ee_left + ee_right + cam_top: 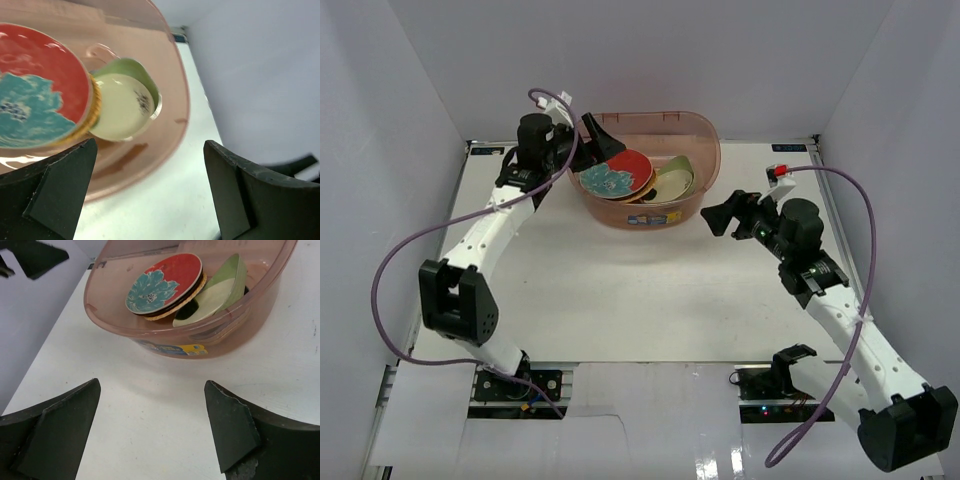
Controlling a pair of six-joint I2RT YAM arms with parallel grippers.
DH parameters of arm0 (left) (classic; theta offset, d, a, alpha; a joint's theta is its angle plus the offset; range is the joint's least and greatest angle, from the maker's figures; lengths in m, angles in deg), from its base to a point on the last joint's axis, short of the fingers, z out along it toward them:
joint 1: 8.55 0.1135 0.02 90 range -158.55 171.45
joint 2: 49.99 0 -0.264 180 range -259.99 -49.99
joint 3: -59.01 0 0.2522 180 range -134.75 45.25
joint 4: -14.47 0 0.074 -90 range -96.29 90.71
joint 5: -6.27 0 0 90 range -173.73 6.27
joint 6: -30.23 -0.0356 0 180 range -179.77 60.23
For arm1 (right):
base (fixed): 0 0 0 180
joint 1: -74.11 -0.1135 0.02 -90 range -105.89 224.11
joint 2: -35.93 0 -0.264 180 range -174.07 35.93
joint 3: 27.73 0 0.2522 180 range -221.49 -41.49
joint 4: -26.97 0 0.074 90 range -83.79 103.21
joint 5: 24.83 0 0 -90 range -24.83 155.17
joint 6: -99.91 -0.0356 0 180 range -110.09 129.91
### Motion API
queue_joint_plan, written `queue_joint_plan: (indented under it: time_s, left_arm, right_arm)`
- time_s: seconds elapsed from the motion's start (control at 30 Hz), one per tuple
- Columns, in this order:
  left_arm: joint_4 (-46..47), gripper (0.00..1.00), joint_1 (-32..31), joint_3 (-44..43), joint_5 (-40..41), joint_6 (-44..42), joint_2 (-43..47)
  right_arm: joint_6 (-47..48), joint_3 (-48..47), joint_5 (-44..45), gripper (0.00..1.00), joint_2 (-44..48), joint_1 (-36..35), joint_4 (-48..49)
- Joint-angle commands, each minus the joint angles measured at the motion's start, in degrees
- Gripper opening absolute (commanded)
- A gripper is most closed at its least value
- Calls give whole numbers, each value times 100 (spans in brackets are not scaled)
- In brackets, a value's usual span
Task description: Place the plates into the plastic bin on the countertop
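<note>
The reddish-brown plastic bin (650,215) stands at the back middle of the white countertop (620,290). Inside it a red plate with a teal flower (618,175) lies on an orange plate and a dark one, with a green squarish plate (676,178) leaning to its right. The same red plate (165,282) and green plate (220,290) show in the right wrist view. The red plate (35,85) and a green and a cream plate (122,102) show in the left wrist view. My left gripper (598,138) is open over the bin's left rim. My right gripper (720,215) is open, empty, right of the bin.
White walls (410,90) close in the countertop on the left, back and right. The bin's label sticker (172,349) faces the near side. No plates lie on the countertop outside the bin.
</note>
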Motion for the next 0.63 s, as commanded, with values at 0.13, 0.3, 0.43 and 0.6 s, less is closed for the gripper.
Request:
queue_joint_plan:
  time_s: [0.13,0.3,0.43,0.6]
  left_arm:
    - [482,98,-473,1869,-996,-871,2846]
    - [149,98,-473,3751,-171,-1136,4947]
    - [174,98,-473,4403,15,-1074,6066]
    - [113,98,-473,3914,-178,-1258,5795]
  right_arm:
    - [410,117,753,90,1406,-26,-832]
    - [349,908,1519,90,2795,-26,-1299]
    - [-65,1655,1222,90,3481,-26,-1063]
    - [319,1447,1141,90,3693,-26,-738]
